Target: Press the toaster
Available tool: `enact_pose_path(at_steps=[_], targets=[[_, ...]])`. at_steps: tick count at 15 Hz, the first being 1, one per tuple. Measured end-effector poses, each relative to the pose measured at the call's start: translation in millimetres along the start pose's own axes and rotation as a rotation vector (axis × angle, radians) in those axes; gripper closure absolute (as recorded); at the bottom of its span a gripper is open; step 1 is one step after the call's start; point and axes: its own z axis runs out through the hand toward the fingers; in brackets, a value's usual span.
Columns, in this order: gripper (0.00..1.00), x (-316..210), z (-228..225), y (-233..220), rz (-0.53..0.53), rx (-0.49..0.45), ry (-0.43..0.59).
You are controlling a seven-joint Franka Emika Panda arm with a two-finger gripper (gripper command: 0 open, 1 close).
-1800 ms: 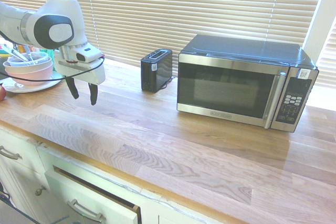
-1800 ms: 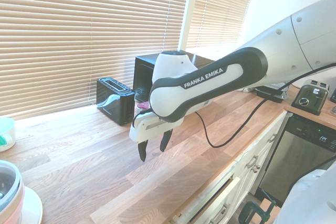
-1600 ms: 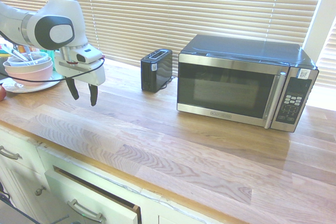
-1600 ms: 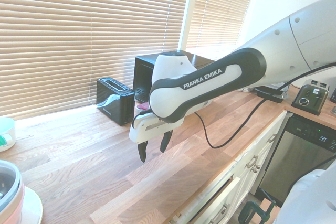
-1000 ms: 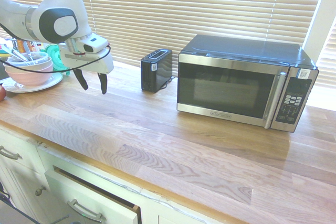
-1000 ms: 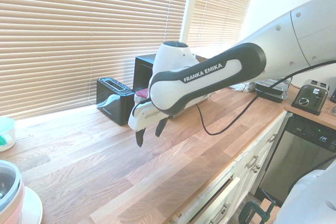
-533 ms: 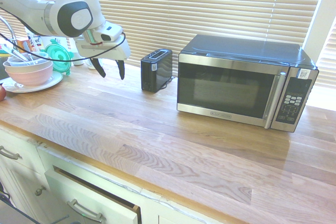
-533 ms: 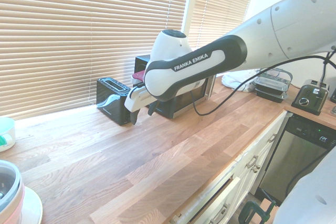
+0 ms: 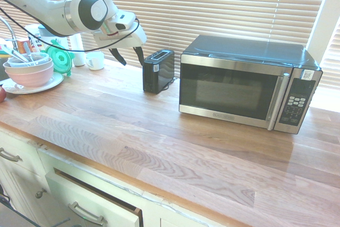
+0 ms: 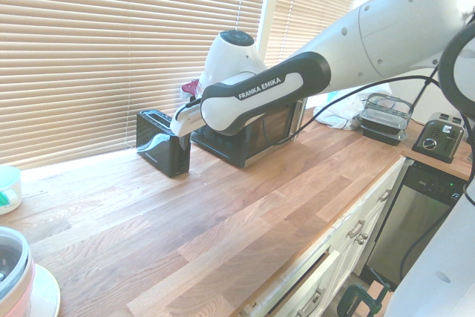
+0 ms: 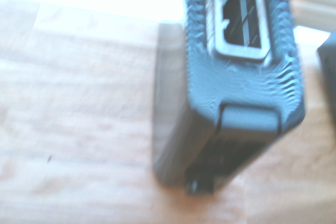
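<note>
Toaster glossy black, silver slot top, small white label on end. Microwave black with steel trim, at 3 o'clock of toaster. Counter light brown wood grain. Blinds cream slats. Bowl pink on white plate. Arm white with black band. Mug white.

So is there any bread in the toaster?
Seems empty. The wrist view looks down into the toaster and its slot shows only wire bars; nothing sticks out in the first exterior view.
</note>
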Motion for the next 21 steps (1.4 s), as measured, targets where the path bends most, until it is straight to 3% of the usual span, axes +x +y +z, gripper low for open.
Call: enact_pose_path(at_steps=[6,17,18,21], targets=[[0.00,28,13,-6,0.024,0.068,-0.045],[0.00,46,25,-8,0.036,0.105,-0.047],[1.00,47,26,-7,0.034,0.109,-0.050],[1.00,48,25,-6,0.034,0.116,-0.054]])
